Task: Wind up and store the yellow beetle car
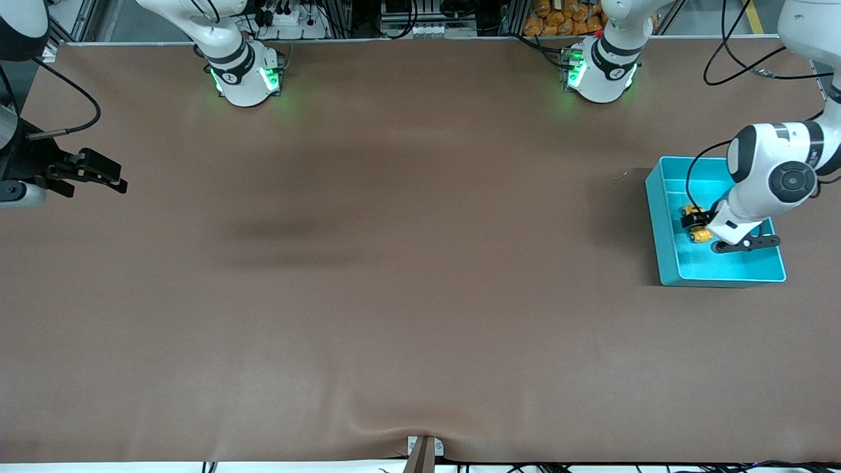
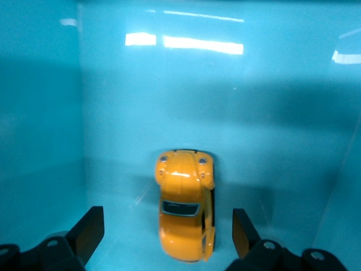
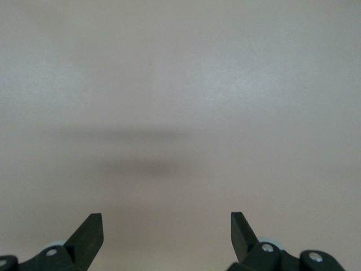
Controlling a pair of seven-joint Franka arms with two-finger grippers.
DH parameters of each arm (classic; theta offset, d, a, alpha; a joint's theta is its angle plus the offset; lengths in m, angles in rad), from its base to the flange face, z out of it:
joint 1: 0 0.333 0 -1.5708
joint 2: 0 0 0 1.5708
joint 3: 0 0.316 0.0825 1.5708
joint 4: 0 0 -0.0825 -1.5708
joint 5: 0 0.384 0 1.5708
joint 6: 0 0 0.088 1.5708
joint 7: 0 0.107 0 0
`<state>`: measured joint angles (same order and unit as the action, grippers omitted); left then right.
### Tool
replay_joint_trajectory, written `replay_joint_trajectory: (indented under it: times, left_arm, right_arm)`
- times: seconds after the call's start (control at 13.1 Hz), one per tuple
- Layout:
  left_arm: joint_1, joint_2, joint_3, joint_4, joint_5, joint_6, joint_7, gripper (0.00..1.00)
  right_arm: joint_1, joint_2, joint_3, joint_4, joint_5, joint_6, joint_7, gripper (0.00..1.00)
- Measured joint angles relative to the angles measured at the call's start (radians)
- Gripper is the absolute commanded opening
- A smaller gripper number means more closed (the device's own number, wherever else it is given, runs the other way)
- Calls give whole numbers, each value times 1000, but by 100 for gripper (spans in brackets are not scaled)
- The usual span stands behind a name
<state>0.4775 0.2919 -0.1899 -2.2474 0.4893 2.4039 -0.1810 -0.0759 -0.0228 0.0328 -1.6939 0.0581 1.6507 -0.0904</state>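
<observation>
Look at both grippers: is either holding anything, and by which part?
Nothing is held. The left gripper is open inside the cyan bin, its fingers apart from the yellow beetle car lying between them. The right gripper waits open over the table.

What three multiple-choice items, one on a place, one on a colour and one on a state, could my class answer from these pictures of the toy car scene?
1. Where is the yellow beetle car?
A. On the bare table
B. Inside the cyan bin
C. Held by the right gripper

2. What colour is the bin?
A. Red
B. White
C. Cyan

3. How do the fingers of the left gripper stand?
A. Open, one on each side of the car, not touching it
B. Shut tight on the car
C. Shut with nothing between them

Answers:
1 B: the left wrist view shows the car on the bin's floor, by a wall.
2 C: both views show cyan walls.
3 A: gaps show between car and fingers.

The right gripper waits, open, over the table's right-arm end.
</observation>
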Motion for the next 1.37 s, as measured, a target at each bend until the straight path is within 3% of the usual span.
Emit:
replay_joint_trajectory:
  times: [0.23,0.53,0.68,0.91,1.37]
  left_arm:
    - [-31,-82,-40,124,-70,-258,-1,100]
    - [-105,-168,-67,465,-275,-730,59,100]
    - [-121,-201,-74,564,-334,-797,86,100]
    - [-146,-255,-108,606,-365,-813,88,100]
    - [-333,-297,-114,734,-393,-993,35,100]
  right_arm:
    - [0,0,0,0,0,0,0,100]
    - [0,4,0,0,0,2,0,100]
    - [0,5,0,0,0,3,0,100]
    - [0,6,0,0,0,4,0,100]
    - [1,6,0,0,0,5,0,100]
